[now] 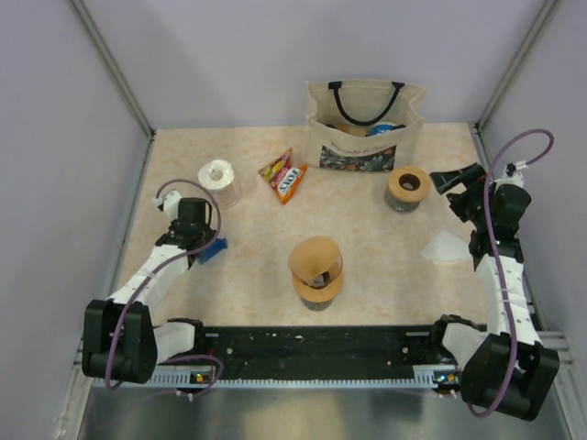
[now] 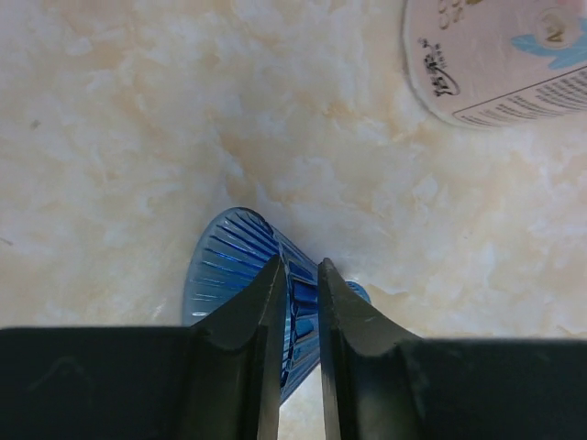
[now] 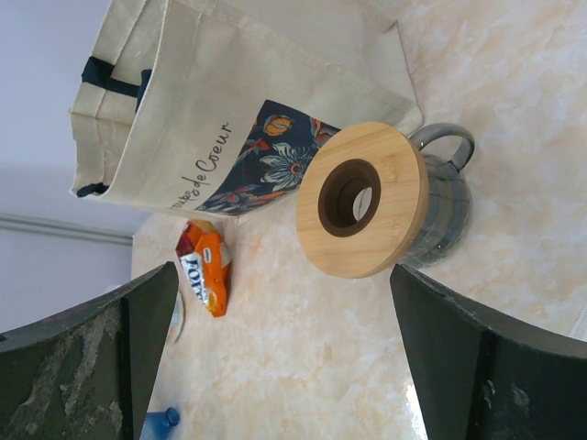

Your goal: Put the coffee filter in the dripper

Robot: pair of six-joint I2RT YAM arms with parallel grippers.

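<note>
A blue ribbed plastic dripper (image 2: pixel 229 261) lies on its side on the table at the left (image 1: pixel 213 248). My left gripper (image 2: pixel 301 275) is shut on its wall, one finger inside the cone and one outside. A white paper filter (image 1: pixel 447 247) lies flat on the table at the right, beside my right arm. My right gripper (image 1: pixel 449 179) is open and empty, held above the table and facing a glass vessel with a wooden ring lid (image 3: pixel 367 200). The dripper's edge also shows in the right wrist view (image 3: pixel 158 423).
A brown cone on a wood-collared stand (image 1: pixel 316 270) is at the centre front. A cream tote bag (image 1: pixel 364 124) stands at the back. An orange snack packet (image 1: pixel 284 176) and a paper roll (image 1: pixel 218 181) lie at the back left. Walls enclose the table.
</note>
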